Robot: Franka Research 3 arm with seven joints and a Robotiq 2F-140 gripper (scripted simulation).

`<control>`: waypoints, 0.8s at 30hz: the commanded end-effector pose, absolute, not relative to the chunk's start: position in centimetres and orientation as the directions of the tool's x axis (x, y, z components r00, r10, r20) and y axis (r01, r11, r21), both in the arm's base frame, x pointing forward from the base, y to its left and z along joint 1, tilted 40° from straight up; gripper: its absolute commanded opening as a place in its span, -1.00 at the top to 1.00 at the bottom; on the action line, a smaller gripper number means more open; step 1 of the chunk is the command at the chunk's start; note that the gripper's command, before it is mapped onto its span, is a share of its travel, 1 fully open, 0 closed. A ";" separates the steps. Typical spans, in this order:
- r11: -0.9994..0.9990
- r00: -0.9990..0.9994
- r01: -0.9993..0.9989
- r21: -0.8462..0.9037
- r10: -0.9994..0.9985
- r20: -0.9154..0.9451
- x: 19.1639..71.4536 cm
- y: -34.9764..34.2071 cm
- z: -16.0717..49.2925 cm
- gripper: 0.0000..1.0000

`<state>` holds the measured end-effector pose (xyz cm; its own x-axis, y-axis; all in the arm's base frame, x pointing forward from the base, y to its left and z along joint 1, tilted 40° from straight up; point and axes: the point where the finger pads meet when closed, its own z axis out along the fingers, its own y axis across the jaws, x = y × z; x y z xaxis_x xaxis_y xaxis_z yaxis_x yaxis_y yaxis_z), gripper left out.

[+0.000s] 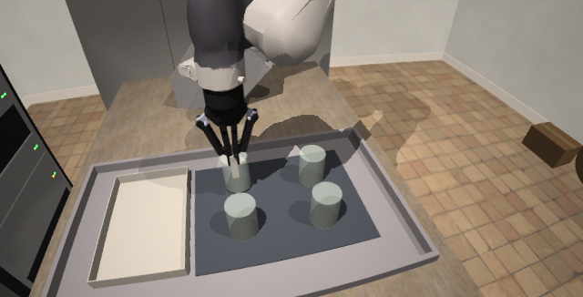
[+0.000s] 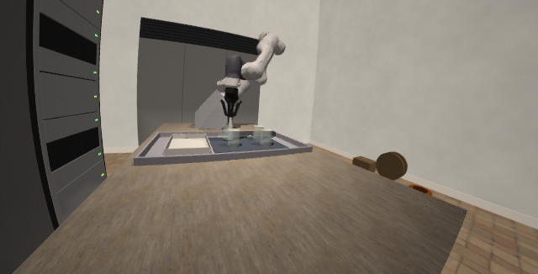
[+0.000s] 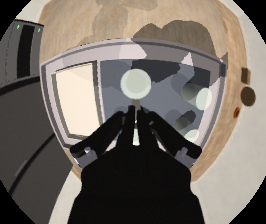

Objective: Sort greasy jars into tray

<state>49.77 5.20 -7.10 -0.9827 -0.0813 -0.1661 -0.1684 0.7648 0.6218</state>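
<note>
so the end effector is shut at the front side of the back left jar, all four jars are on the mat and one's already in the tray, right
Not quite: the tray holds no jar, as the top view shows. The rest stands: the end effector is shut, holding nothing, at the front side of the back left jar, and all four jars are on the mat.

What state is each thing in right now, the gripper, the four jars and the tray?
gripper: shut, holding nothing, tips at the front side of the back left jar.
back left jar: upright, mouth down, on the mat.
front left jar: upright on the mat.
back right jar: upright on the mat.
front right jar: upright on the mat.
tray: beside the mat, no jar in it.
</note>
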 end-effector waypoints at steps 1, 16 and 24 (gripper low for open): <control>0.762 -0.982 -0.175 0.623 -0.086 -0.171 50.2 5.5 -7.0 1.00; 0.762 -0.982 -0.175 0.623 -0.086 -0.171 52.4 6.1 -7.2 1.00; 0.762 -0.982 -0.175 0.623 -0.086 -0.171 52.4 6.1 -7.2 1.00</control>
